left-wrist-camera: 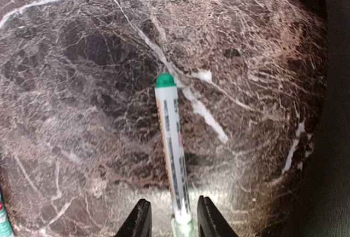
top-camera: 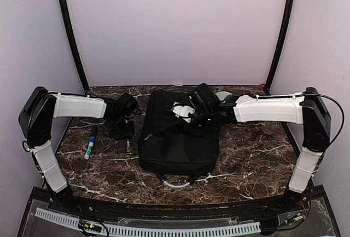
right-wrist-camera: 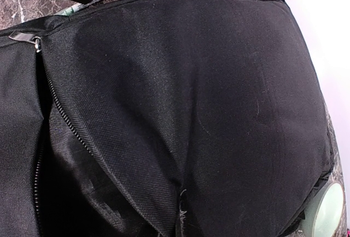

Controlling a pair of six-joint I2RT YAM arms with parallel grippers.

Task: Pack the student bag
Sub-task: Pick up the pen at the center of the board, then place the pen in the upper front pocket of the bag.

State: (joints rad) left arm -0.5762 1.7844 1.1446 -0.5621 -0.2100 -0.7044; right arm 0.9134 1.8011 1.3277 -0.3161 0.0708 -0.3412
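Large black soft fabric backpack [top-camera: 172, 146] lies near-to-far, grey looped handle [top-camera: 176, 182] toward me; my right gripper [top-camera: 183, 115] pinches its fabric, my left gripper [left-wrist-camera: 174, 227] is open above a green-capped white marker [left-wrist-camera: 172, 149].

Setting: robot test cell in a lab, not a lived-in room. Evidence: plain pale lilac backdrop panels [top-camera: 175, 29] close off the back and both sides, and thin black curved poles [top-camera: 70, 34] frame the enclosure. Work area: dark brown marble-patterned surface [top-camera: 251, 160]. Bolted at its near edge: white-and-black left robot arm [top-camera: 79, 107] and matching right robot arm [top-camera: 268, 109]. Along the front: white slotted plastic cable duct [top-camera: 164, 230] with loose wiring [top-camera: 93, 227].
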